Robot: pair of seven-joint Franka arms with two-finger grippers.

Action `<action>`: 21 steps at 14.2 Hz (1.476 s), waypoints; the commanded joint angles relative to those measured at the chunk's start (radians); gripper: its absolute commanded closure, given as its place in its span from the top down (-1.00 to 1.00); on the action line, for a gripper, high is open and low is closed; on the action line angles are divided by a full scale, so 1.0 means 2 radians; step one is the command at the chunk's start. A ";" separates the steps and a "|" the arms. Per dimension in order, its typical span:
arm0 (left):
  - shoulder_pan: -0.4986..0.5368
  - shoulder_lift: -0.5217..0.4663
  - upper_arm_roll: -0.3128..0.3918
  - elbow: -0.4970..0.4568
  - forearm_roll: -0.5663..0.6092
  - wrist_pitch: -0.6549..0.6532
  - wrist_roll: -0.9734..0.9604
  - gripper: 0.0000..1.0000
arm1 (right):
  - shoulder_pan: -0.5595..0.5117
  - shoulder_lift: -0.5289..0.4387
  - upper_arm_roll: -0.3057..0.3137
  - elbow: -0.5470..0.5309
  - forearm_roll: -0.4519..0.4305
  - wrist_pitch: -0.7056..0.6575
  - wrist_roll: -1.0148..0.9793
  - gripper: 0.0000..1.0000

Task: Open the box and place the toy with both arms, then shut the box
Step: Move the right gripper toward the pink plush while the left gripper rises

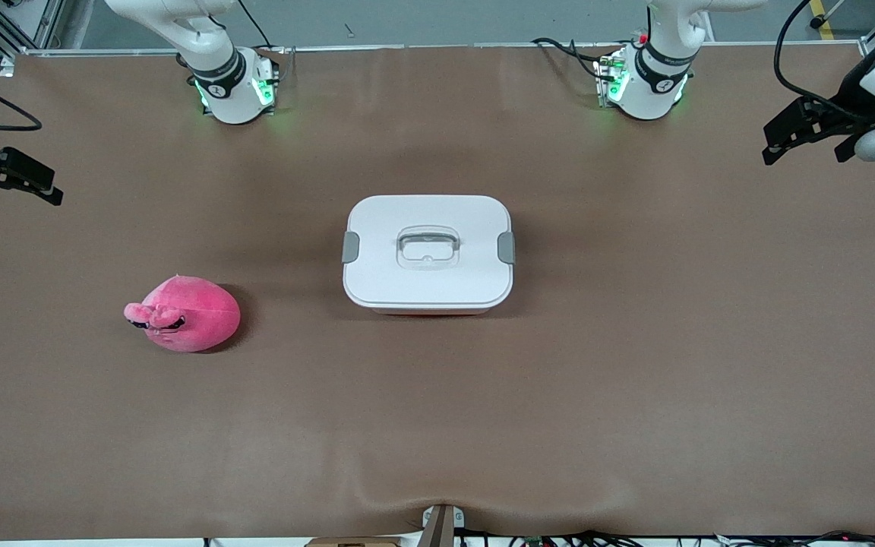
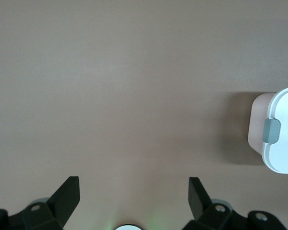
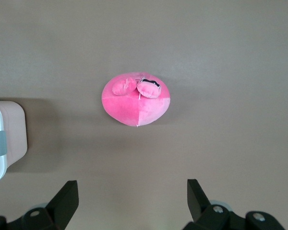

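The box (image 1: 428, 254) is shown closed at the middle of the tabletop (image 1: 635, 380), its white lid (image 1: 437, 285) seated, a grey clip (image 1: 351, 247) at each short side and the clear handle (image 1: 427, 247) recessed at the centre. The toy (image 1: 185, 313) is seen apart from the box, toward the right arm's end and slightly nearer the front camera. The right pincer (image 3: 129, 203) is held released above the tabletop, with the toy lying clear of its fingers. The left pincer (image 2: 133, 199) is likewise held released over bare tabletop toward the left arm's end, well apart from the box; nothing is grasped.
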 commanded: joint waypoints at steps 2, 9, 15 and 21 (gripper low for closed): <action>0.000 0.004 0.002 0.012 -0.002 -0.008 0.010 1.00 | 0.004 -0.002 -0.002 0.004 -0.002 -0.007 -0.009 1.00; 0.013 0.005 0.002 0.017 0.001 -0.015 0.009 1.00 | 0.004 -0.001 -0.002 0.001 0.001 -0.010 -0.011 1.00; 0.012 0.004 0.000 0.014 0.001 -0.030 -0.001 1.00 | 0.027 0.045 -0.002 -0.004 0.004 0.032 -0.053 1.00; 0.008 0.005 -0.022 0.009 -0.005 -0.030 -0.085 1.00 | 0.038 0.110 -0.001 -0.005 0.005 0.083 -0.065 1.00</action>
